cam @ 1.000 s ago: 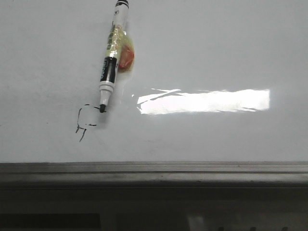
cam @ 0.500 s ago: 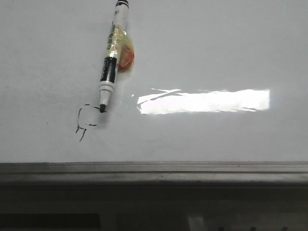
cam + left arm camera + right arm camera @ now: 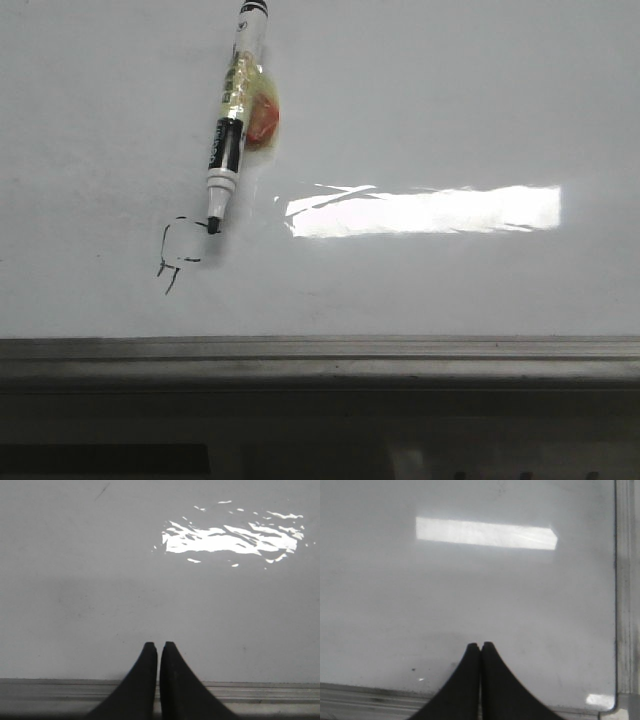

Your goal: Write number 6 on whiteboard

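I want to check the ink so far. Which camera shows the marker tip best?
The front view: the marker lies on the whiteboard, tip beside broken black strokes. Both wrist views show only bare board and shut pincers, no marker.

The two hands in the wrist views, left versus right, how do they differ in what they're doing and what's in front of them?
The left hand shows a thin gap between its fingers; the right hand has fingertips pressed together. The left hand faces the whiteboard under a ragged, broken glare patch; the right hand faces a clean rectangular glare and the board's corner edge. Both are dark, empty, pointing at the board, neither holding the marker.
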Motion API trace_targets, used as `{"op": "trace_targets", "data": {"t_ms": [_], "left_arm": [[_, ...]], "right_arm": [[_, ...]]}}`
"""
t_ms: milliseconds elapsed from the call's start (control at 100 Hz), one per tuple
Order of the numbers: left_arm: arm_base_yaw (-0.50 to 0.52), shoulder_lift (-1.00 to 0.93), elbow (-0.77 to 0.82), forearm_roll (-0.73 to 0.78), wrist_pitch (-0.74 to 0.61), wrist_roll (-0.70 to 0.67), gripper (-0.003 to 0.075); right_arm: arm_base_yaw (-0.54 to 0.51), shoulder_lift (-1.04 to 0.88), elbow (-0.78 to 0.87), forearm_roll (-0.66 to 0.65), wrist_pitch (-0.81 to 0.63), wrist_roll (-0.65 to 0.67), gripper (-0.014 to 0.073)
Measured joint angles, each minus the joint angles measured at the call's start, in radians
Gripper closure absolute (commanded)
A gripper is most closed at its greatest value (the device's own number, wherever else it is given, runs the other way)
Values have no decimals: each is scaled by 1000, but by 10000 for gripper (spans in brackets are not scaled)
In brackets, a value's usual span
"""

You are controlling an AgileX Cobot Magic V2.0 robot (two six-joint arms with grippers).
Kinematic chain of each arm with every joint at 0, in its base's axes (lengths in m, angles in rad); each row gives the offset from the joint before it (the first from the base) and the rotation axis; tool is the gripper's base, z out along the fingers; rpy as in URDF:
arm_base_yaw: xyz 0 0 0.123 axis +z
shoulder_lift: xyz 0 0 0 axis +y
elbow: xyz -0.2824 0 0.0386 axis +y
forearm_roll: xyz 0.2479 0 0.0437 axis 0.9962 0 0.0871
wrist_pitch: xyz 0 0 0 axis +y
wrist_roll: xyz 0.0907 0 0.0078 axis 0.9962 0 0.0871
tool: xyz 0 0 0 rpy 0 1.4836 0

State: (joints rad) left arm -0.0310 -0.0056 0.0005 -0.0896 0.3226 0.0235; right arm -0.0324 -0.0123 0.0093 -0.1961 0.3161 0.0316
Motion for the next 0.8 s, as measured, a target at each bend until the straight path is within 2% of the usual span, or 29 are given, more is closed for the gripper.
{"op": "trace_targets", "data": {"t_ms": [100,300,400,550,690,800], "left_arm": [[0,0,0,17,-14,0,741],[0,0,0,10,-88,0,741],[0,0,0,-31,-142,0,741],[0,0,0,-138,-204,0,741],[0,0,0,-371,-246,0,741],[0,0,0,-659,-264,0,741]], "right_arm": [[0,0,2,-17,-71,0,657],[0,0,2,-8,-359,4,657],[0,0,2,92,-436,14,657],[0,0,2,272,-401,17,657],[0,0,2,366,-380,19,657],[0,0,0,424,-381,19,657]]}}
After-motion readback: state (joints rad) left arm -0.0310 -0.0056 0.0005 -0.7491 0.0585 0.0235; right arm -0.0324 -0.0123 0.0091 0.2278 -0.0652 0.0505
